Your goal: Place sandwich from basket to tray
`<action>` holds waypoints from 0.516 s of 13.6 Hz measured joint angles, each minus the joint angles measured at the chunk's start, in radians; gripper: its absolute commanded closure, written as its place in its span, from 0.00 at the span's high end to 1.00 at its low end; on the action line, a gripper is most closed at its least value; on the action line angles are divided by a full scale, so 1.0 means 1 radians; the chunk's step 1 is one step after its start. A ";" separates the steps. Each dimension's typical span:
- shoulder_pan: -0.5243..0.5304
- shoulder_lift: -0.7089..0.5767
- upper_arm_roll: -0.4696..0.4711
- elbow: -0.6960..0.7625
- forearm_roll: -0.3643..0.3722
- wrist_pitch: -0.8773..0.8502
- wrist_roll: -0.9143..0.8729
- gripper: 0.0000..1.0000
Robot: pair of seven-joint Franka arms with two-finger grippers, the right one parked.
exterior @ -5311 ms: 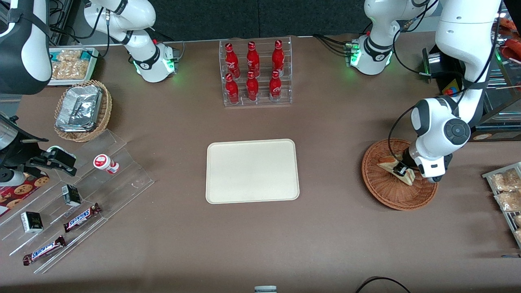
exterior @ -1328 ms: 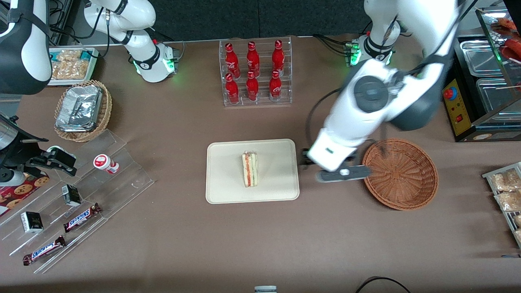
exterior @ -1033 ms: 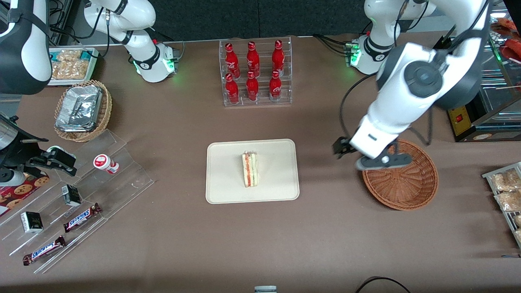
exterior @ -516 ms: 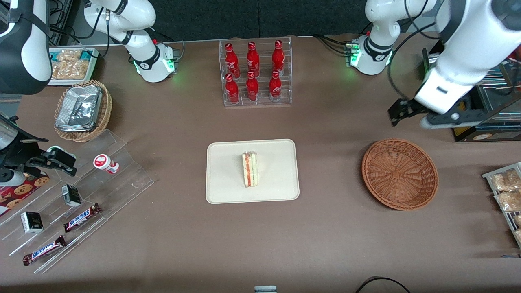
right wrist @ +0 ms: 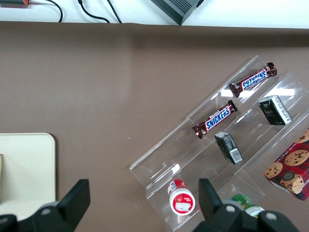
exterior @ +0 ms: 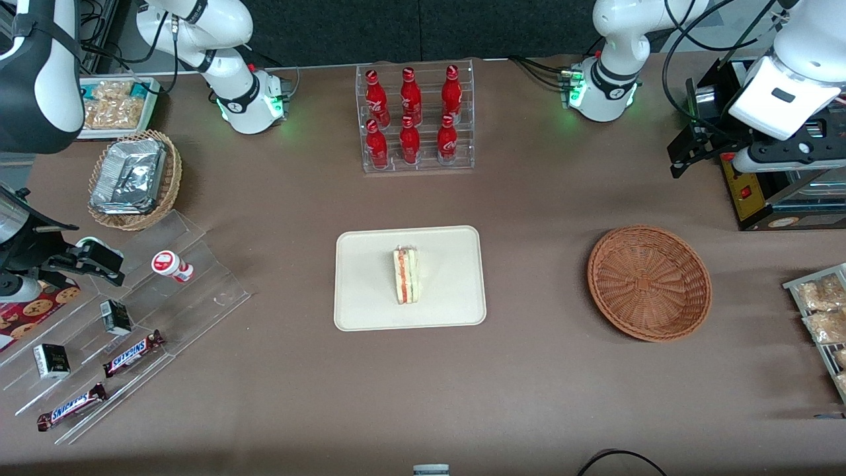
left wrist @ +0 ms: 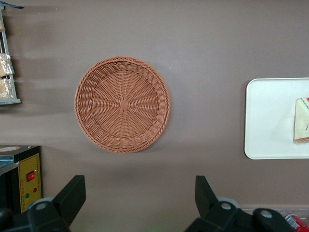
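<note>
High above the table, gripper (left wrist: 137, 198) fingers spread wide, empty, sandwich (exterior: 406, 275) on tray (exterior: 449, 311).

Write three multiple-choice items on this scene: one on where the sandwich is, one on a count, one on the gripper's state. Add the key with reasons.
1. Where does the sandwich lie?
A. in the wicker basket
B. on the cream tray
C. on the bare table

2. How many red bottles stand in the clear rack?
A. four
B. eight
C. six

3. In what state is the left arm's gripper?
A. open and holding nothing
B. shut on the sandwich
C. shut on a bottle

Key: 1 B, the wedge rests near the middle of the tray, while the basket holds nothing. 2 C, the red bottles stand in two rows of three in the rack. 3 A, the gripper is high over the working arm's end of the table, fingers spread apart with only table between them.
</note>
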 measured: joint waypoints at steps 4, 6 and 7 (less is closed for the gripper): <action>0.000 0.017 0.001 0.005 0.000 0.000 0.001 1.00; 0.000 0.026 0.005 0.013 0.000 0.000 0.001 1.00; -0.001 0.031 0.007 0.016 0.000 0.000 0.002 1.00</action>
